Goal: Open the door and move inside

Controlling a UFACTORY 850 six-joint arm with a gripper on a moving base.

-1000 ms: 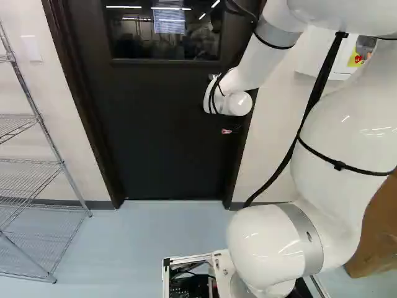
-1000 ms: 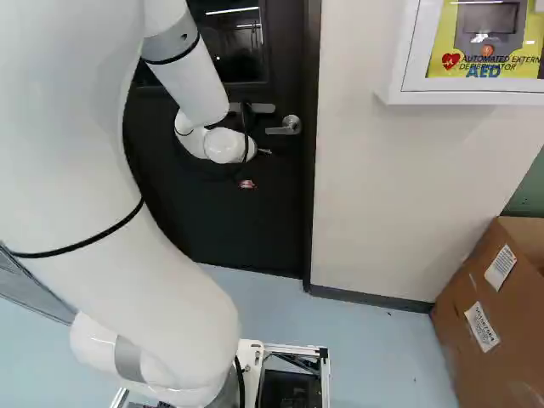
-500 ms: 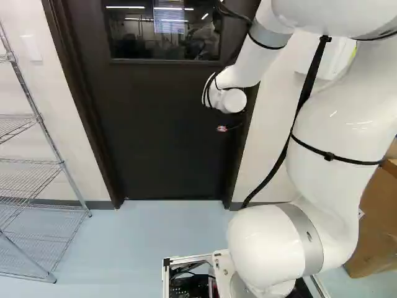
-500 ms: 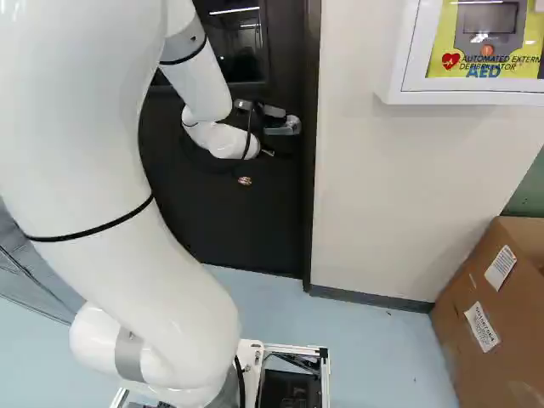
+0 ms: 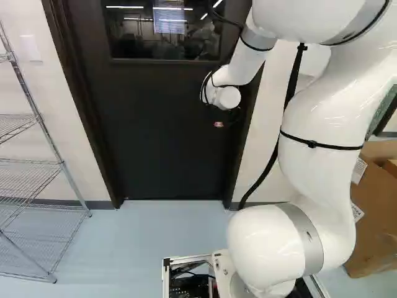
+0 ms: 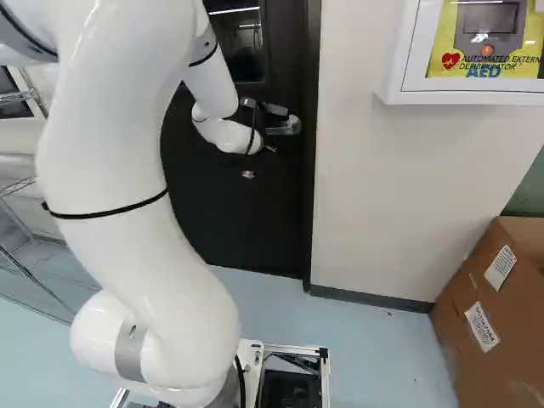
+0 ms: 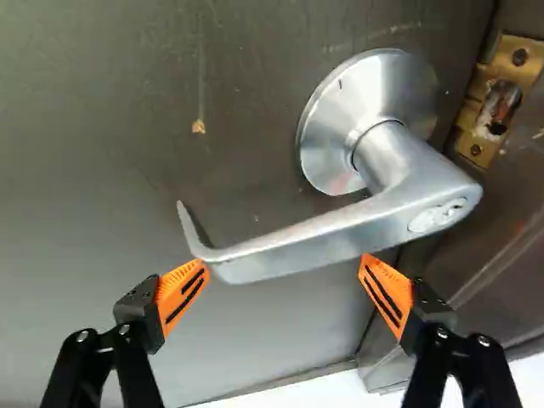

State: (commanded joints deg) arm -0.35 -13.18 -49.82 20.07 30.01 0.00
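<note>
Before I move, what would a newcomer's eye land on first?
In both base views, the large white jointed arm reaches toward the dark, windowed door. In the wrist view, it's the curved silver lever handle, with the orange-padded black gripper open beside it. Upper right in the right base view: a white-framed yellow wall cabinet.

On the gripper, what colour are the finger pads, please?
Orange with black stripes; the wrist view shows the pads best.

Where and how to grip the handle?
Likely mid-bar on the handle, coming straight at the door, closing across the bar's narrow width: it's slim, nearly straight and stands off the door. The open claw spans it lengthwise, so probably turn first.
</note>
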